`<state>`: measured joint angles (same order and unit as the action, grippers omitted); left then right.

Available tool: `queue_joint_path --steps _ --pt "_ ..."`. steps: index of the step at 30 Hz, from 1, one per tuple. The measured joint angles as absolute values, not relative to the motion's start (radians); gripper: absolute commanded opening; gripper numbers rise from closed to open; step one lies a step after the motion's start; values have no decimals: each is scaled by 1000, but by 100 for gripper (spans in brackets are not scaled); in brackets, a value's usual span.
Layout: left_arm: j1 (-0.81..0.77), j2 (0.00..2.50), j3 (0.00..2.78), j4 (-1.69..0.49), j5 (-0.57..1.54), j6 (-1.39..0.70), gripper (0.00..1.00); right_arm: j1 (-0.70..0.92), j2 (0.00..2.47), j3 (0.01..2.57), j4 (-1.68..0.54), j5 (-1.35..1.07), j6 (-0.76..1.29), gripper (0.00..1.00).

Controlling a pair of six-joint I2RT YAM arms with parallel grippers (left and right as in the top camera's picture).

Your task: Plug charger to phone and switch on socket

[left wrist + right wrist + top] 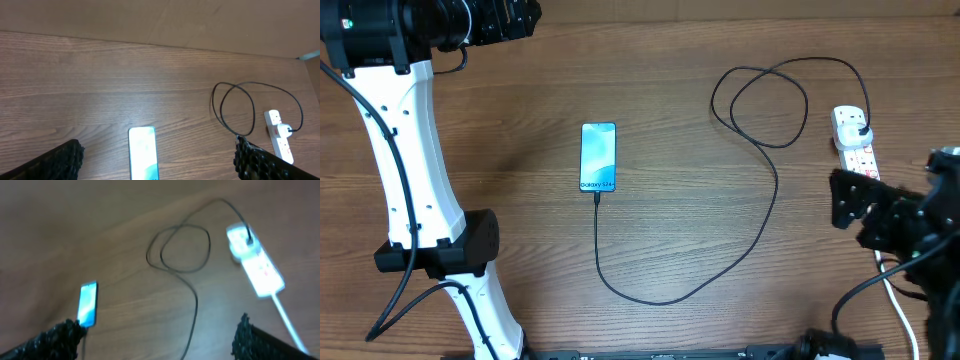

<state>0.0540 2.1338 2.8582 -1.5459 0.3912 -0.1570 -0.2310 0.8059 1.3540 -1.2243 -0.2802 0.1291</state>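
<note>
Charger cable [596,235]: thin, black, lying loose on the wooden table [650,60]. Its small connector tip is sitting against the phone's bottom short edge and appears to be plugged in. From there the cable is running toward the near edge, sweeping in a wide curve to the right, then climbing and coiling into two overlapping loops just left of the socket. Its black end [861,130] is sitting in a white adapter in the socket's second outlet from the far end.

Phone [598,157]: slim, black-edged, lying flat near the table's middle, long axis pointing away from the robot. The screen is glowing light blue with a line of dark text near its lower end.

Socket [855,143]: white power strip at the right side, red markings along its top, with a thicker white cord [900,310] trailing from its near end. I cannot tell the switch position; the right wrist view is too blurred.

Left gripper [157,150]: hovering beyond the phone and to its left with jaws spread wide, its black fingers [60,160] gripping nothing.

Right gripper [157,330]: hanging over the table's right side near the socket's near end, jaws likewise gaping, with its fingers [260,340] touching nothing.
</note>
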Motion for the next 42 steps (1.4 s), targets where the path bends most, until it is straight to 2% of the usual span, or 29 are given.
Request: queue_joint_path --steps 21,31,42 --pt "54 2134 2858 -1546 391 -157 99 -125 277 478 -348 -206 88 100" --pt "54 2134 2858 -1546 391 -157 100 -88 116 195 -129 -205 78 100" --pt "54 2134 2858 -1546 391 -157 100 -39 45 66 -85 -194 78 100"
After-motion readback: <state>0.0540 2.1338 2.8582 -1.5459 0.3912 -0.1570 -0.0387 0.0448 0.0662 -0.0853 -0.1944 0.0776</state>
